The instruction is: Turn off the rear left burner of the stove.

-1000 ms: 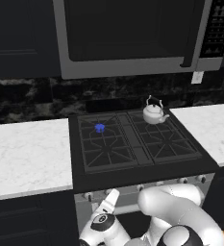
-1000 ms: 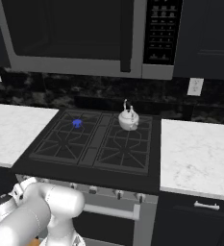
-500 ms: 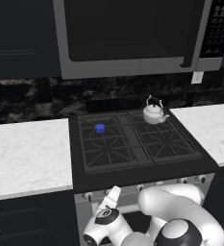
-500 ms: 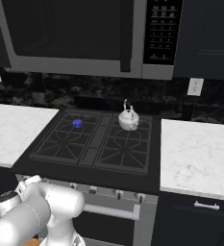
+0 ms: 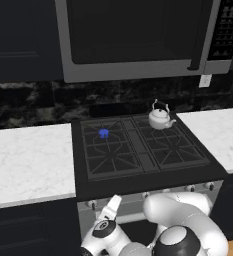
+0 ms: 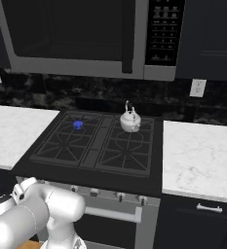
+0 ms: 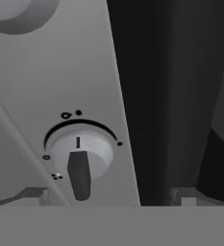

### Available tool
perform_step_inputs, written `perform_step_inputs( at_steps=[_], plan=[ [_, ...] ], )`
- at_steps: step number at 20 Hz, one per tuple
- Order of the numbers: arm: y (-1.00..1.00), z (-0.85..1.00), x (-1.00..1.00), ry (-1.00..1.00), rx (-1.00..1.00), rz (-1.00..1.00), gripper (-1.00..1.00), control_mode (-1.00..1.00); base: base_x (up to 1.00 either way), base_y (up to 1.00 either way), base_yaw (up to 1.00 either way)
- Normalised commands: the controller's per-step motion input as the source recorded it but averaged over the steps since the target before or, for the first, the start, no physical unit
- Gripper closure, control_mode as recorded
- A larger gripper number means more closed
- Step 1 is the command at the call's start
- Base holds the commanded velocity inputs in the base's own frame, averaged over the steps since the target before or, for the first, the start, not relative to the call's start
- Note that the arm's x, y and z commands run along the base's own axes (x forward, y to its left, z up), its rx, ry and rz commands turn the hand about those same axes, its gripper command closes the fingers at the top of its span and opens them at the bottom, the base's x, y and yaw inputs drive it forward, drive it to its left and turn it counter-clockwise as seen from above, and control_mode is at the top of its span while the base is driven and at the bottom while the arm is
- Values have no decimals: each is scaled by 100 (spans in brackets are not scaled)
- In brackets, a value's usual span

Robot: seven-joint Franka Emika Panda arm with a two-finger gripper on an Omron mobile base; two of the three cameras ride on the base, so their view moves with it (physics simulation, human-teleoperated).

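The stove (image 5: 138, 175) is standing between two white marble counters (image 5: 28, 162) and is carrying a steel kettle (image 5: 160, 117) on its rear right grate. On the rear left burner (image 5: 104, 133) a small blue flame is burning. Both counters are lying at the same level as the stove.

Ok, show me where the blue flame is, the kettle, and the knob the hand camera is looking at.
blue flame (image 5: 103, 133), left base view, centre of the rear left burner.
kettle (image 6: 130, 122), right base view, on its silver body.
knob (image 7: 81, 158), hand view, on its round silver face.
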Motion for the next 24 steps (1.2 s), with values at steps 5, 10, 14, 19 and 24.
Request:
perform_step_inputs(
  at_steps=[5, 10, 14, 19, 24],
  plan=[
    [4, 0, 15, 0, 0, 1, -100, -100, 0, 0, 0],
    [4, -8, 4, 0, 0, 4, -100, -100, 0, 0, 0],
    [0, -32, 9, -1, 0, 6, -100, -100, 0, 0, 0],
    [0, -17, 15, -5, 1, 4, 100, -100, 0, 0, 0],
    [0, 0, 40, -1, 14, 0, 100, -100, 0, 0, 0]
  ],
)
